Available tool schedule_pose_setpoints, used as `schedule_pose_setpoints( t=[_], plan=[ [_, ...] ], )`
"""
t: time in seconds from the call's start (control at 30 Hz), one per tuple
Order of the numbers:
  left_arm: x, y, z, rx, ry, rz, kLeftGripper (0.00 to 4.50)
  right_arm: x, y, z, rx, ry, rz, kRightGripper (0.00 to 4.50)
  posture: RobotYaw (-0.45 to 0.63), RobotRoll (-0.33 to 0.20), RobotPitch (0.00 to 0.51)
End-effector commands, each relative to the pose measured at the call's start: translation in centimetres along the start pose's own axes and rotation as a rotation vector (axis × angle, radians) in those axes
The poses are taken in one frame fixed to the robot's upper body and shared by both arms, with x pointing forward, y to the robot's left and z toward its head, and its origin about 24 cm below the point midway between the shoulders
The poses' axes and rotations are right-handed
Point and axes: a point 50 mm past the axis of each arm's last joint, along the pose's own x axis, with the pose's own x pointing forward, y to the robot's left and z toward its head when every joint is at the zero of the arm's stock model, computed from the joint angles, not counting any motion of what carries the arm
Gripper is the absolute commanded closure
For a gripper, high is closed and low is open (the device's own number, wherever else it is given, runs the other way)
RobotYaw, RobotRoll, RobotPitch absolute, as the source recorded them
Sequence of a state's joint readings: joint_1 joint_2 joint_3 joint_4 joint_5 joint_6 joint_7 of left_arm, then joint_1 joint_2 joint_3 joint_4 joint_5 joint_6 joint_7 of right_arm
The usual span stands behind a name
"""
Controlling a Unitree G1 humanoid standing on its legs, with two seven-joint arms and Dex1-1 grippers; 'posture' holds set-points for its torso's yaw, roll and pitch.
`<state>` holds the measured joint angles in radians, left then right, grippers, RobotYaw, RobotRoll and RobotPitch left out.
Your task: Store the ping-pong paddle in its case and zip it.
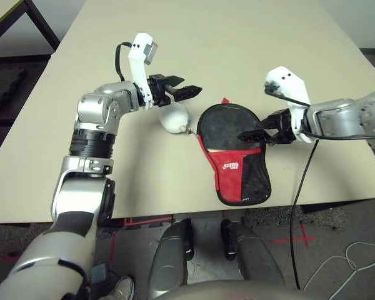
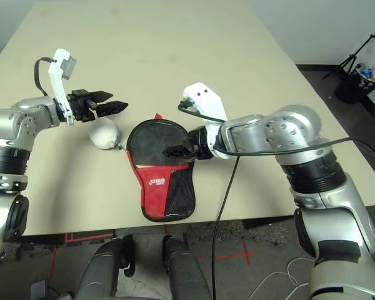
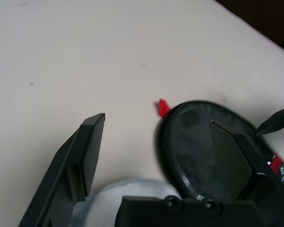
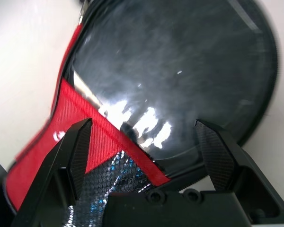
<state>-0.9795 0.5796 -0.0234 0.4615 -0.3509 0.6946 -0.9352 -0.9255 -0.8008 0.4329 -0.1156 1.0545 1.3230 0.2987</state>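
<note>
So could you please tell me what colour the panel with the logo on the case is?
Red, with a white logo, on the case; it shows best in the left eye view.

Both head cameras look steeply down over the table (image 1: 250, 56) from above. Each wrist camera sits close, sharing the paddle's black blade (image 4: 180, 71).

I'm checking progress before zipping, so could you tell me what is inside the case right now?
The ping-pong paddle lies in the open case. Its black blade shows; the red panel covers where the handle would be.
</note>
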Motion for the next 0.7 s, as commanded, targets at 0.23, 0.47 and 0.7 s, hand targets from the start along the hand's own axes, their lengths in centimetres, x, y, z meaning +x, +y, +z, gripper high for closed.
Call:
schedule_pose_setpoints(
  t=[0.23, 0.47, 0.7],
  plan=[
    [-1.8, 1.2, -1.5, 0.114, 0.232, -0.03, 0.0, 2.5, 1.6, 0.5, -0.173, 0.042, 0.091, 0.03, -0.01, 0.0, 0.211],
    [-1.6, 1.2, -4.3, 0.155, 0.383, -0.047, 0.0, 3.4, 1.7, 0.0, -0.204, 0.074, 0.11, 0.03, -0.01, 0.0, 0.219],
    [0.5, 0.8, -6.5, 0.189, 0.426, -0.034, 0.0, 3.9, 1.7, -0.2, -0.207, 0.086, 0.117, 0.03, -0.01, 0.0, 0.218]
  ],
)
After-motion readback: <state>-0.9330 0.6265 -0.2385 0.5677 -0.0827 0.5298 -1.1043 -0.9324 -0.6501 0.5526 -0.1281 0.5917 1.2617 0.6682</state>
